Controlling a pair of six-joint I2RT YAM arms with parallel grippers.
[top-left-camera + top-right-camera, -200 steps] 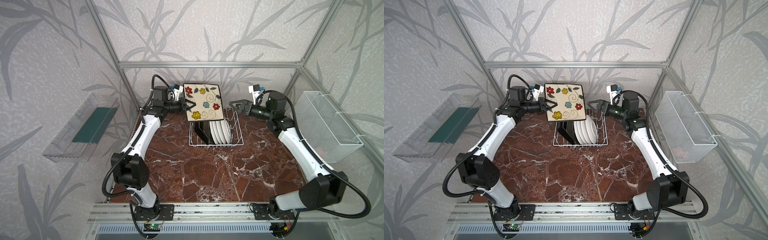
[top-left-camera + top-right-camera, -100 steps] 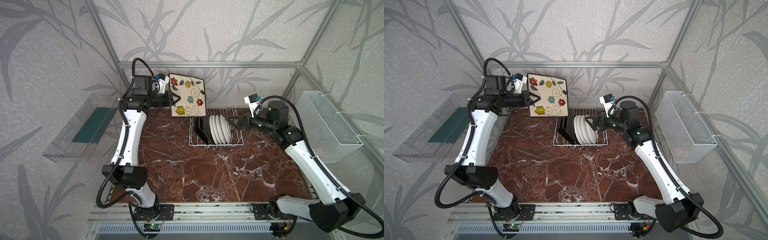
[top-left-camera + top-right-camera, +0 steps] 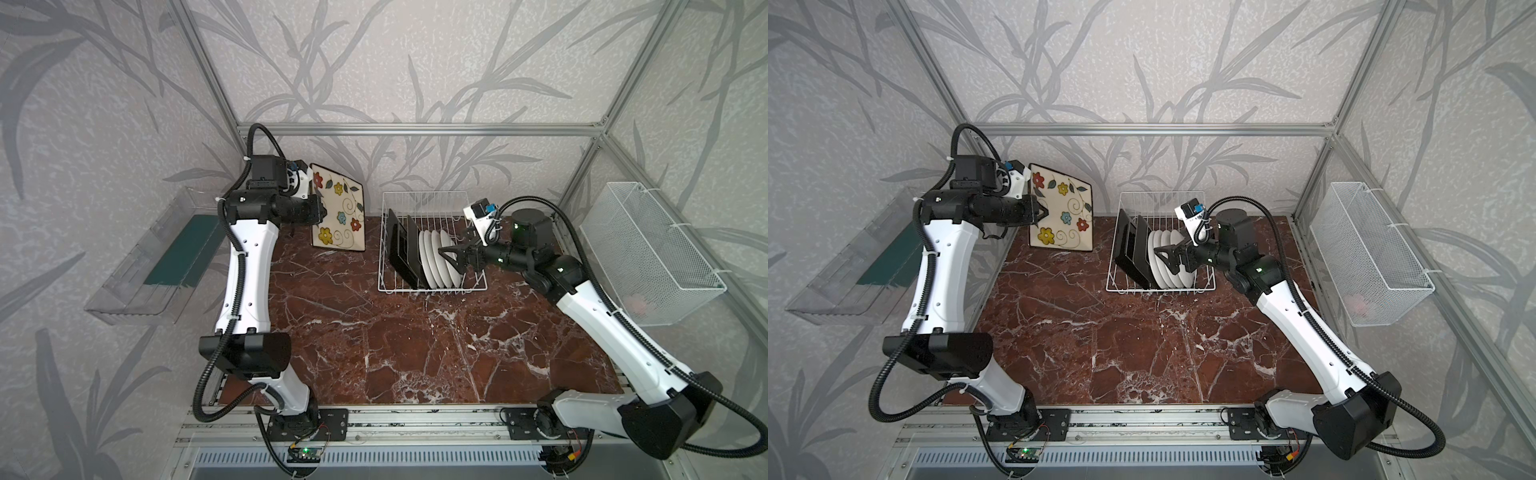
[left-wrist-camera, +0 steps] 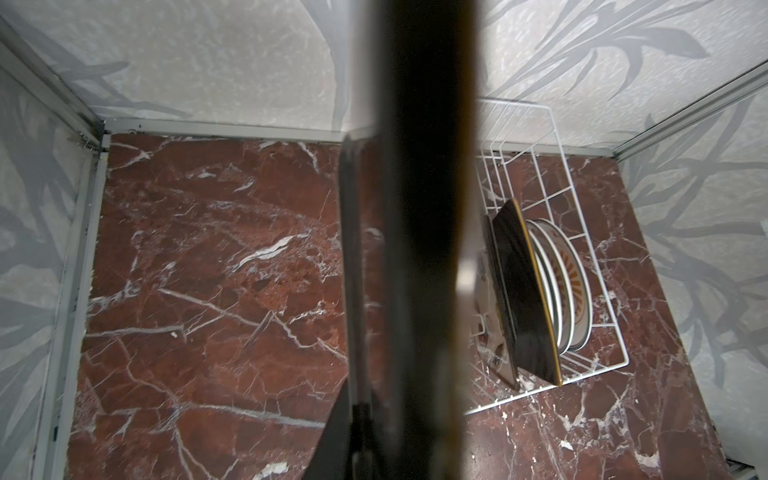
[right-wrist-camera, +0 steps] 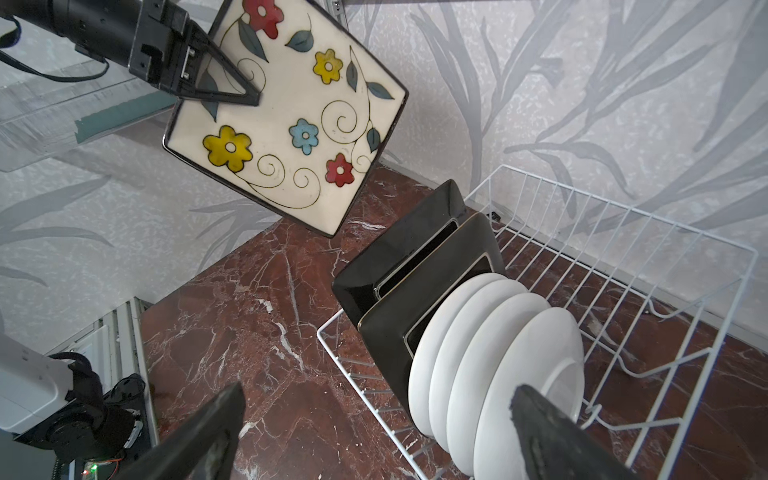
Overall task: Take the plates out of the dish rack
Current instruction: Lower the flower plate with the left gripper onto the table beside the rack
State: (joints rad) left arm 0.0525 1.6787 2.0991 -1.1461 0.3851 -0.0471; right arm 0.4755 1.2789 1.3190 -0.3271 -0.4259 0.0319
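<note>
The left gripper (image 3: pixel 322 210) is clamped on 1 edge of the flowered plate (image 3: pixel 338 214), jaws drawn in tight on its rim; the right wrist view shows 1 black finger (image 5: pixel 232 85) lying across the cream face. In both top views the plate is held up on edge at 11 o'clock over the marble table (image 3: pixel 395 345), face turned toward the rack and tilted. It is outside the dish rack (image 3: pixel 432 287) and well apart from it. In the left wrist view its dark edge (image 4: pixel 424 208), out of focus, fills the middle.

The dish rack sits at 12 o'clock on the table, close to the back wall. Inside it, the square plates (image 5: pixel 415 266) stand on edge at the 9 o'clock end, black backs showing. 2 are plain to see; a 3rd may stand behind them, but the views are too crowded to settle it. Just beside them stand 4 round plates (image 5: pixel 478 353), upright and overlapping in a row.

The right gripper (image 3: pixel 451 259) reaches in from 3 o'clock with its jaws wide apart, gripping nothing, well above the round plates.

A clear tray (image 3: pixel 166 257) hangs at 9 o'clock and a mesh basket (image 3: pixel 648 257) at 3 o'clock, both off the table.
</note>
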